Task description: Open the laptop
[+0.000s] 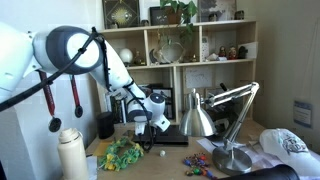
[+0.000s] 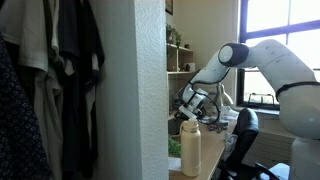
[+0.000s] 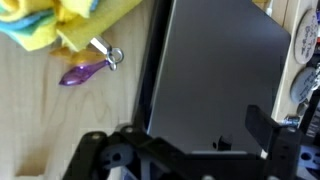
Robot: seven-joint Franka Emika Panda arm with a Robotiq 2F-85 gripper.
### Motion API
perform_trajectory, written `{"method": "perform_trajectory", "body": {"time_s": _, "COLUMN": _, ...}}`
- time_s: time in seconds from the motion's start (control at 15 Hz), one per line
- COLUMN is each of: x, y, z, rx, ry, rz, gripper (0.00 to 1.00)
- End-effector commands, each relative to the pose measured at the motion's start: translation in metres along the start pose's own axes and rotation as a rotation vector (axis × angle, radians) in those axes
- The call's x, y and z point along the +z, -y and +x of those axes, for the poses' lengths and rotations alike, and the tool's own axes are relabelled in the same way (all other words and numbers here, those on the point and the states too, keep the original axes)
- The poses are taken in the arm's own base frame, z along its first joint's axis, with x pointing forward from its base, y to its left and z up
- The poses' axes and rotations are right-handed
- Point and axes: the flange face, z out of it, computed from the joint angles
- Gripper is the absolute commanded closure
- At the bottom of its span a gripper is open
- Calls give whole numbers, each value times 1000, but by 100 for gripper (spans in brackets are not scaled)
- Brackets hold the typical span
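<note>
The laptop [image 3: 220,70] is a thin dark slab with a matte lid, lying shut and flat on the wooden desk. It fills the right half of the wrist view. In an exterior view it lies [image 1: 178,136] between the colourful cloth and the silver lamp. My gripper [image 3: 185,150] hovers just above the lid near one edge. Its two fingers are spread wide and hold nothing. It also shows in both exterior views [image 1: 157,121] [image 2: 192,103]. In the latter view the laptop is hidden.
A yellow and blue cloth [image 3: 70,20] [image 1: 122,152] and a purple keyring piece [image 3: 85,72] lie beside the laptop. The silver desk lamp [image 1: 200,115] stands close on its far side. A white bottle [image 1: 70,150] [image 2: 190,145] stands at the desk edge. Shelves [image 1: 180,50] rise behind.
</note>
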Motion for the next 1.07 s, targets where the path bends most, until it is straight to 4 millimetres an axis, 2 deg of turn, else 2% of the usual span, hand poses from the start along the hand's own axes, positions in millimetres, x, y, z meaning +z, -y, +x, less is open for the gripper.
{"method": "perform_trajectory", "body": {"time_s": 0.0, "x": -3, "y": 18, "z": 3, "rx": 4, "ry": -31, "rz": 75, "gripper": 0}}
{"method": "perform_trajectory", "body": {"time_s": 0.4, "x": -20, "y": 27, "z": 8, "rx": -8, "ry": -74, "rz": 130, "gripper": 0}}
{"method": "perform_trajectory", "body": {"time_s": 0.73, "x": -39, "y": 41, "z": 11, "rx": -56, "ry": -121, "rz": 167, "gripper": 0}}
{"method": "perform_trajectory", "body": {"time_s": 1.0, "x": -55, "y": 54, "z": 3, "rx": -93, "ry": -130, "rz": 199, "gripper": 0}}
